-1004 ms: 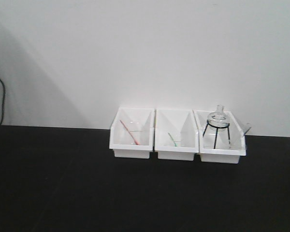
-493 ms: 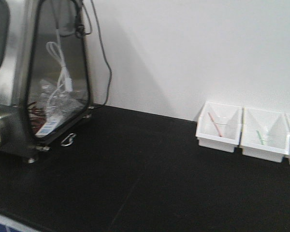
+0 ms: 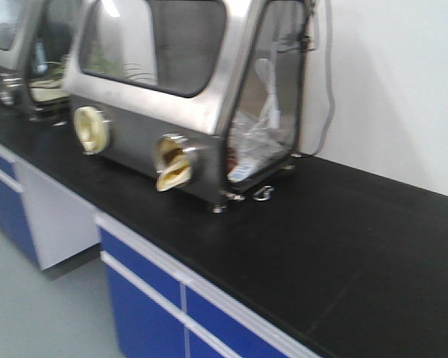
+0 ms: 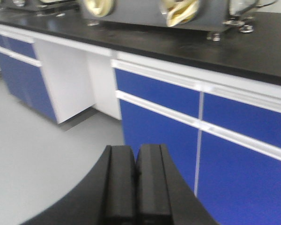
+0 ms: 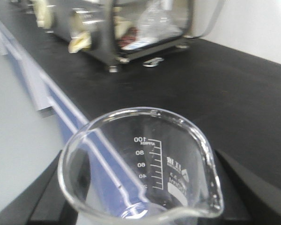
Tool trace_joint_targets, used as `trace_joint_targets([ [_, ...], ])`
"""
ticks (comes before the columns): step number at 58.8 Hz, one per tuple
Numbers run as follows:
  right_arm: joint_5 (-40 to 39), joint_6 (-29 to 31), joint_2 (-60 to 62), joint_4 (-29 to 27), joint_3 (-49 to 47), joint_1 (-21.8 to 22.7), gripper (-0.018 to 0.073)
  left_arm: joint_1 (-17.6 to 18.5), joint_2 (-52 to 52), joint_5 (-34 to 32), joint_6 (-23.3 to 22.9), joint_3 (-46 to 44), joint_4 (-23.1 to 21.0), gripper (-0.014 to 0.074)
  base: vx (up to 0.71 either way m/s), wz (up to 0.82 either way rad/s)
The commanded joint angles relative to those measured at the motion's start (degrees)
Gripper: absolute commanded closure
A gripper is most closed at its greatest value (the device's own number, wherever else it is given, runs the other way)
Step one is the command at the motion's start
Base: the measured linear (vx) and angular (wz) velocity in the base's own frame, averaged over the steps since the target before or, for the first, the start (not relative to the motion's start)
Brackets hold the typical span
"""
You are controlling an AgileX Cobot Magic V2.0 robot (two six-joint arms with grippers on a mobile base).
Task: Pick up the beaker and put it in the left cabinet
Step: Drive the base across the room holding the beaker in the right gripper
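**Lab bench along a white wall**

A long black benchtop (image 3: 358, 231) runs beside a plain white wall (image 3: 403, 82). Beneath it sit blue drawer fronts (image 3: 138, 298) with white trim, broken further left by a white panel (image 3: 56, 216). The floor (image 3: 30, 321) is pale grey. On the bench stands a stainless glovebox (image 3: 134, 115) with yellowed glove ports (another box (image 3: 15, 45) sits behind it, blurred). A grey cable (image 3: 331, 89) hangs down the wall. The light is soft and even

beaker (image 5: 165, 174) — base cut off below | glovebox (image 3: 138, 119) — top cropped, contents blurred
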State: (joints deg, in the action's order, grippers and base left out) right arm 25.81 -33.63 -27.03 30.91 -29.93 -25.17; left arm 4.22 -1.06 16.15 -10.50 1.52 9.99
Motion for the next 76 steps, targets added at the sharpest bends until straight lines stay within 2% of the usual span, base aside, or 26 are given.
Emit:
trace_joint_targets([
  [1,-4.1,0.1,-0.2,1.2,-1.6,0.0,0.0564,0.0,-0.5,-4.7,-0.2,-0.7,0.0,0.0593,-0.16,0.61],
  [40,-4.1,0.1,-0.2,1.2,-1.6,0.0,0.0564,0.0,-0.5,-4.7,-0.2,-0.7,0.0,0.0593,-0.08,0.50],
  [76,-4.0,0.1,-0.2,1.2,-1.6,0.0,0.0564,0.0,-0.5,-4.7,-0.2,-0.7,0.0,0.0593,0.16,0.62],
])
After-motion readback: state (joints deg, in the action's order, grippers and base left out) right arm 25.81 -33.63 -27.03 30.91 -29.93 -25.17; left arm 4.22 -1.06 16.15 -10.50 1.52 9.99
